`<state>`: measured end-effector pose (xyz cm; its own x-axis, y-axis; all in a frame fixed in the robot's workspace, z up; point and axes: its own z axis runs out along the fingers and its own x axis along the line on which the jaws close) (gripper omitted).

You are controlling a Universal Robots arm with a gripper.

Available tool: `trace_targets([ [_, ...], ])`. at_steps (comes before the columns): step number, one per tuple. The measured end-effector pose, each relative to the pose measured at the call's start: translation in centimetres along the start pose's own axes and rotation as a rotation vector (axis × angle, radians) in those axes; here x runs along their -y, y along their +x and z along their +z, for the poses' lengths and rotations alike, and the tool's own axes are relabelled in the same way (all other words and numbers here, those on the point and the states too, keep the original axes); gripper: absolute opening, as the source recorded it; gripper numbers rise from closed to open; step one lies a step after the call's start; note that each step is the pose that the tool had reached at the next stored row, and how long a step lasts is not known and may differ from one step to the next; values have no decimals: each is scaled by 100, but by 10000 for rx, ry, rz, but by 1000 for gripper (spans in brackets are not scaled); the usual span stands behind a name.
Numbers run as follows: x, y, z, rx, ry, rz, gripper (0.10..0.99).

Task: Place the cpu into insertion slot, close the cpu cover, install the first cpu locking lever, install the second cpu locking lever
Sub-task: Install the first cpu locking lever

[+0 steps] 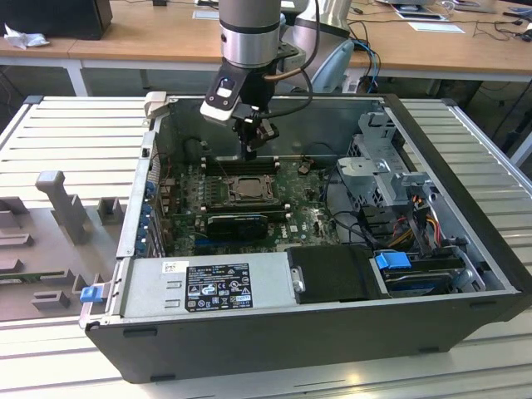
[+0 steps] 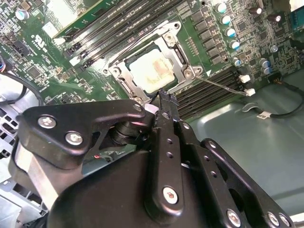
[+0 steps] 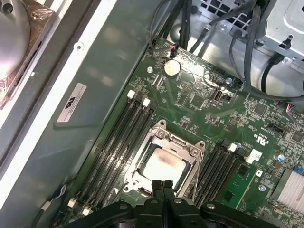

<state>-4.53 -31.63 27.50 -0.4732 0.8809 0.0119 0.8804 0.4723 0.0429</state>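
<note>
The cpu (image 2: 153,73) (image 3: 164,167) lies flat in the insertion slot (image 1: 241,189) on the green board, its pale metal top showing. The cpu cover (image 2: 183,57) (image 3: 167,140) lies down around it as a metal frame. A thin lever rod (image 2: 223,85) sticks out from the socket's corner across the memory slots. My gripper (image 1: 249,153) (image 2: 164,97) (image 3: 162,184) hangs just above the socket's edge. Its two black fingers are pressed together, shut with nothing between them.
Long black memory slots (image 3: 121,137) flank the socket on both sides. The open computer case (image 1: 274,332) walls in the board. A drive cage with cables (image 1: 391,179) stands at the exterior view's right, and a silver-grey power supply (image 1: 216,287) lies in front.
</note>
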Motion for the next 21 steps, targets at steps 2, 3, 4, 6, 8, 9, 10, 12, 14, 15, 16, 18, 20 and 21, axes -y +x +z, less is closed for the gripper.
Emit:
trace_targets([
  [2, 0, 0, 0, -2, 0, -43, 106],
  [3, 0, 0, 0, -5, 2, -116, 106],
  [4, 0, 0, 0, -7, 2, -154, 106],
  [6, 0, 0, 0, -12, 4, -271, 106],
  [8, 0, 0, 1, -45, 12, -1028, 106],
  [9, 0, 0, 1, -53, 15, -1223, 106],
  [10, 0, 0, 1, -65, 18, -1507, 106],
  [12, 1, 0, 2, -87, 24, -2033, 106],
  [14, 2, 1, 2, -94, 26, -2186, 106],
  [15, 2, 1, 3, -100, 28, -2330, 106],
  [16, 2, 1, 5, -108, 31, -2522, 106],
  [18, 2, 1, 5, -130, 35, -3015, 106],
  [20, 2, 1, 5, -138, 38, -3211, 106],
  [21, 2, 1, 6, -143, 38, -3322, 106],
])
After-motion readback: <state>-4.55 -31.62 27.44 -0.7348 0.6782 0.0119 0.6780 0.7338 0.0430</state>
